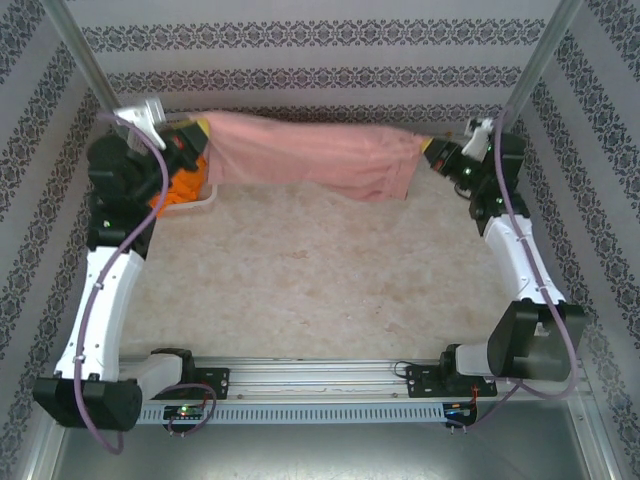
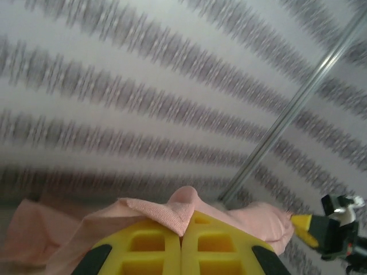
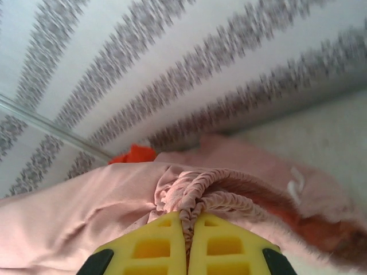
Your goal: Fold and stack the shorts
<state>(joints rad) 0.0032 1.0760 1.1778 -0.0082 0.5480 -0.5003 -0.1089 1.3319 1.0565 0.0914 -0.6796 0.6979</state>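
Holding the pink shorts (image 1: pixel 310 155) up wide, pinched tight by the left gripper (image 1: pixel 203 140) and right gripper (image 1: pixel 428 152). Next, probably: laying them flat on the table (image 1: pixel 320 275).

No text, brand, number or sign can be read. A small white mark (image 3: pixel 295 186) on the dusty pink cloth shorts (image 3: pixel 86 212) is too blurred to make out.

Shorts (image 1: pixel 310 155) hang stretched between two arms across the far side of the table (image 1: pixel 320 290).
The left gripper (image 1: pixel 198 138) pinches one end at far left, the right gripper (image 1: pixel 428 152) the other at far right; a basket (image 1: pixel 205 200) holding more shorts (image 1: pixel 180 192) sits in the far-left corner.
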